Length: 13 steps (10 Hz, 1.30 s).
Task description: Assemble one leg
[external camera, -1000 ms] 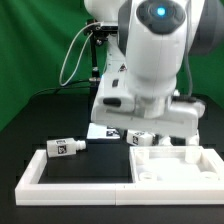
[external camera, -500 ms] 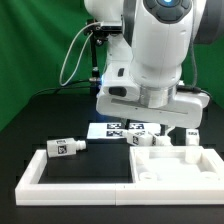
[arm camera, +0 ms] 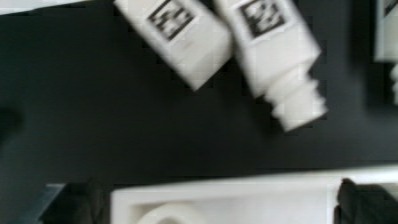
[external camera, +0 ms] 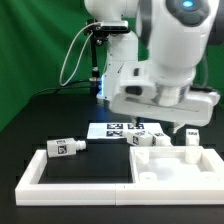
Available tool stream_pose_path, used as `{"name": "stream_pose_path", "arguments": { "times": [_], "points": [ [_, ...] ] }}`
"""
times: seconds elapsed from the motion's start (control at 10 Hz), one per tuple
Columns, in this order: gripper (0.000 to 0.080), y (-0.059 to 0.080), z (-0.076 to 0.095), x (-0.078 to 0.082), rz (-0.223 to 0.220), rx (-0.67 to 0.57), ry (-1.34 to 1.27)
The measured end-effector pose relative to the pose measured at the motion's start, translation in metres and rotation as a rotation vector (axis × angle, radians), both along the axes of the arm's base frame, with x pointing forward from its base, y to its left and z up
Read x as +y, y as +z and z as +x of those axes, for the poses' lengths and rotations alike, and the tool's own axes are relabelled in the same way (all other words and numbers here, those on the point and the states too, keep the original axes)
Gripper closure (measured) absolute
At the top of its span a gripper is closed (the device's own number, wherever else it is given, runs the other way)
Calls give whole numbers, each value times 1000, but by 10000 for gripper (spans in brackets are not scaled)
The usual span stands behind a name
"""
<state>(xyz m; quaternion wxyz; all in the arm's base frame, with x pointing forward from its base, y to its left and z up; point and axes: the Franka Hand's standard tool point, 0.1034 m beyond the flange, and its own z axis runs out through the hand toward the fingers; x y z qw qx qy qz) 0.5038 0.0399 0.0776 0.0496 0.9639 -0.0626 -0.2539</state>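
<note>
Several stubby white legs with square tags lie on the black table. One leg [external camera: 65, 147] rests beside the left rim of the white frame [external camera: 35, 170]. Others lie behind the tabletop panel [external camera: 175, 165]: one [external camera: 140, 137], one [external camera: 160, 133] and one [external camera: 190, 134]. The wrist view shows two legs side by side, one [arm camera: 178, 35] and one [arm camera: 276, 55]. My gripper [arm camera: 222, 205] is open and empty, its dark fingers [arm camera: 71, 205] wide apart over a white part with a rounded recess [arm camera: 178, 200]. It hovers above the legs and touches none.
The marker board [external camera: 112, 129] lies flat behind the frame. The big white arm [external camera: 165, 70] fills the upper right of the exterior view. A green backdrop and a cable [external camera: 70, 55] stand behind.
The arm has swung toward the exterior view's right and risen a little, uncovering the marker board and the legs. The parts have not moved.
</note>
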Motion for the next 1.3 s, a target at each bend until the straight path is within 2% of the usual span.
{"name": "stream_pose_path", "arguments": {
  "times": [0.1, 0.2, 0.5, 0.6, 0.7, 0.8, 1.3],
  "points": [
    [150, 8, 4, -5, -25, -20, -72],
    [150, 9, 6, -9, -29, -25, -81],
    [150, 6, 4, -6, -26, -30, -70],
    [150, 0, -11, 2, -12, -54, -22],
    [150, 4, -32, 10, 1, -50, 24],
    [150, 12, -41, 15, -4, -64, 9],
    [150, 12, -44, 15, -9, -73, -9]
  ]
}}
